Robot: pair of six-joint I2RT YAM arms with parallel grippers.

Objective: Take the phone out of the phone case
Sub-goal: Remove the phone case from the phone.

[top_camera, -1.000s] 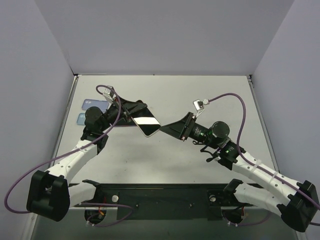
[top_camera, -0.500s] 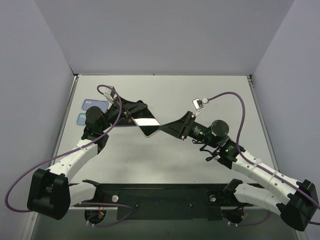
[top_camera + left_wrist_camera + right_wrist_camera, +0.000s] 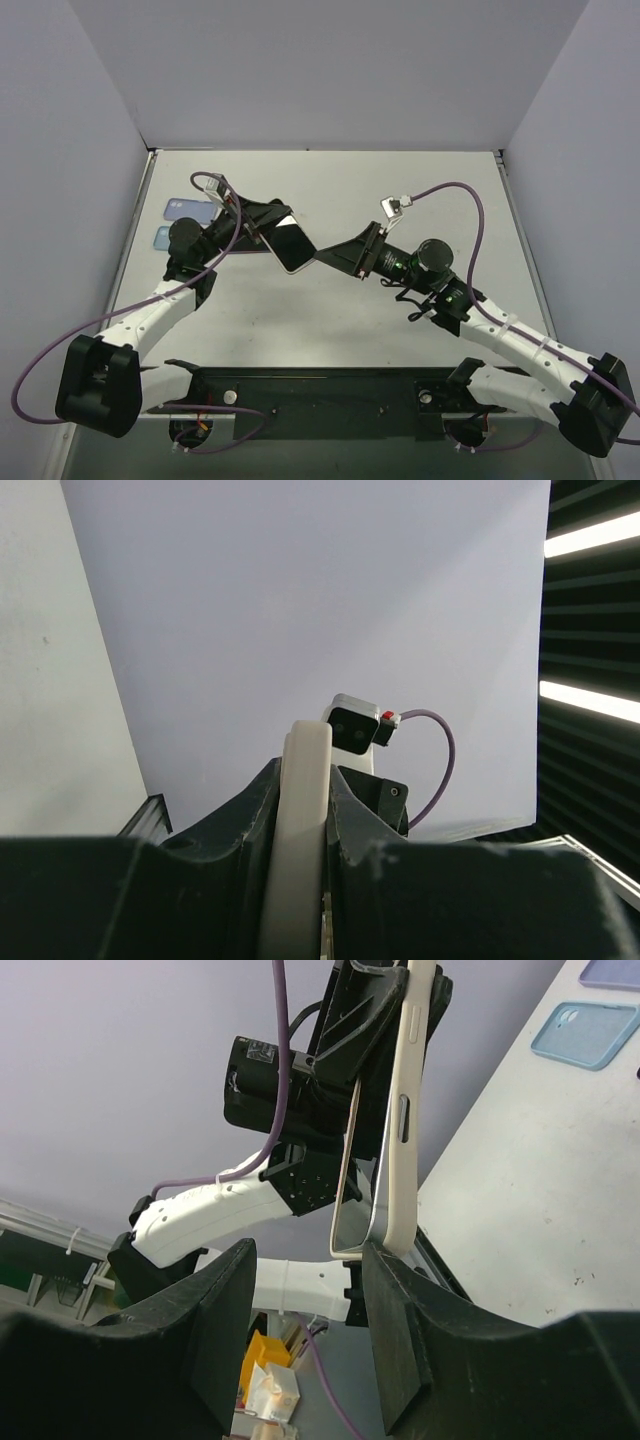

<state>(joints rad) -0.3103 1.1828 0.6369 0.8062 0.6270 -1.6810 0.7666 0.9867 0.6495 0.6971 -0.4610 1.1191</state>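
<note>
My left gripper [image 3: 272,224] is shut on a phone [image 3: 290,245] in a cream case and holds it tilted above the table. In the left wrist view the case's cream edge [image 3: 303,820] stands clamped between the jaws. My right gripper [image 3: 322,257] is open at the phone's lower right corner. In the right wrist view the cream case [image 3: 408,1110] hangs upright, and the phone's lower edge [image 3: 347,1200] stands slightly apart from it. The right fingertip [image 3: 392,1290] touches the case's bottom corner, and the left fingertip [image 3: 225,1300] is well clear.
Two blue empty phone cases lie flat at the table's far left, one lilac [image 3: 188,209] and one lighter blue [image 3: 162,237]. Both also show in the right wrist view, the blue one [image 3: 588,1034] in front. The white left arm [image 3: 215,1210] runs behind the phone.
My right gripper has moved only slightly left, still at the phone's lower corner. The left gripper has turned the phone slightly, so the bright glare on its screen is gone.
</note>
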